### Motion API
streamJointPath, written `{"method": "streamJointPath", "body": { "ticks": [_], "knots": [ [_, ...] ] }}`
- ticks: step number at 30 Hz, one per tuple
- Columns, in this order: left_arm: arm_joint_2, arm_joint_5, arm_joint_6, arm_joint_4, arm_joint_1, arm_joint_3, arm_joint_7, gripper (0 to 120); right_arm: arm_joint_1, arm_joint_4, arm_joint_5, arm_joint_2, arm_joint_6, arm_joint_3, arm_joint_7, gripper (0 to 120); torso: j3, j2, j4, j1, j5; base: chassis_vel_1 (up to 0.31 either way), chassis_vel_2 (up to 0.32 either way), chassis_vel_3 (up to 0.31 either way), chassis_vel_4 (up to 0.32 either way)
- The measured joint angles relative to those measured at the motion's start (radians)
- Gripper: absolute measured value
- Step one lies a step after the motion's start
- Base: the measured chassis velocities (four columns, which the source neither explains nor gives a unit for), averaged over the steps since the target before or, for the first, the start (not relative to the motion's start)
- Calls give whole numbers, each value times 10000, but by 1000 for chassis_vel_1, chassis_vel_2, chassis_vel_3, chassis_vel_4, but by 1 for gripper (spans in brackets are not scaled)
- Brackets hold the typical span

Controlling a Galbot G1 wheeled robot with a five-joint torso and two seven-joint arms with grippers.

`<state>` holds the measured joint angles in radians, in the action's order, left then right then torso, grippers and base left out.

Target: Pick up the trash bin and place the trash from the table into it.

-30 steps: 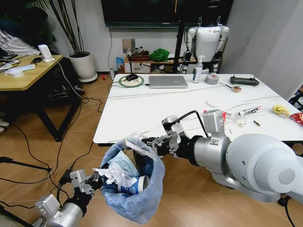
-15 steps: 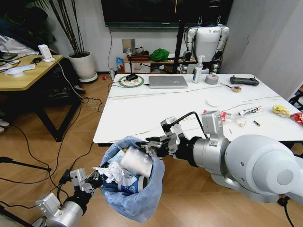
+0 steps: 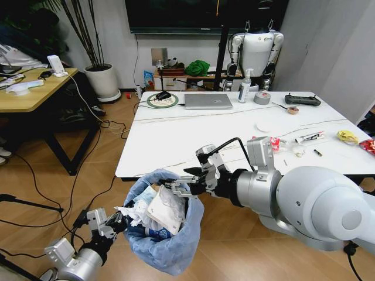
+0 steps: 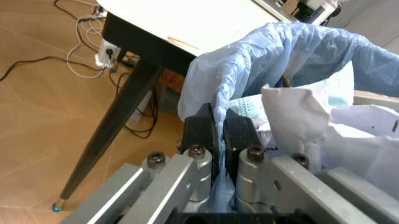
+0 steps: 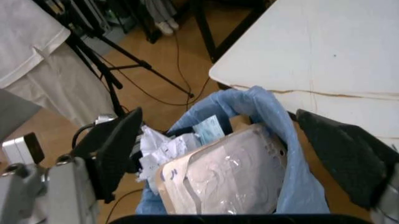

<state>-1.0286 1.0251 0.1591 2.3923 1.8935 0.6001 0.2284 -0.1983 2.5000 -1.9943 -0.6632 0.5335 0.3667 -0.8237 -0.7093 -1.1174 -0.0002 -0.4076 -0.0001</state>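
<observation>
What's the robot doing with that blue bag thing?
It is tidying up. Its left tool is clamped on the rim of the trash bin, holding it up beside the table. Its right tool hangs open over the bin, which is stuffed with trash. Some wrappers lie on the table.

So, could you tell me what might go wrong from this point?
The left gripper holds the trash bin only by a pinch of its bag rim, which might slip or tear. The flat package under the open right gripper sticks above the rim and might tip out.
</observation>
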Motion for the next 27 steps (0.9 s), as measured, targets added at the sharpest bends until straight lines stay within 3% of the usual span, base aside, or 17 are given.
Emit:
{"method": "streamJointPath", "body": {
  "ticks": [2,9,14,22,27],
  "knots": [
    [-10,0,10,-6,25,-69,44,0,-273,-2,501,41,-23,-235,77,99,0,0,0,0,0,0,0,0,0],
    [11,-14,15,-30,39,-110,88,0,-1639,-969,1528,414,329,-1784,276,100,0,0,1,0,1,0,0,0,0],
    [50,-46,17,-23,69,-54,90,0,-3392,-2077,3698,867,552,-3513,1217,100,-1,0,-4,0,3,0,0,0,0],
    [26,-81,17,92,154,154,64,0,-4354,-3036,6728,1030,-528,-4063,1961,100,0,0,0,0,4,0,0,0,0],
    [-56,-180,-3,148,318,305,-9,0,-5100,-4115,9840,1358,-1039,-4177,3071,100,-1,0,0,0,5,0,0,0,0]
  ]
}}
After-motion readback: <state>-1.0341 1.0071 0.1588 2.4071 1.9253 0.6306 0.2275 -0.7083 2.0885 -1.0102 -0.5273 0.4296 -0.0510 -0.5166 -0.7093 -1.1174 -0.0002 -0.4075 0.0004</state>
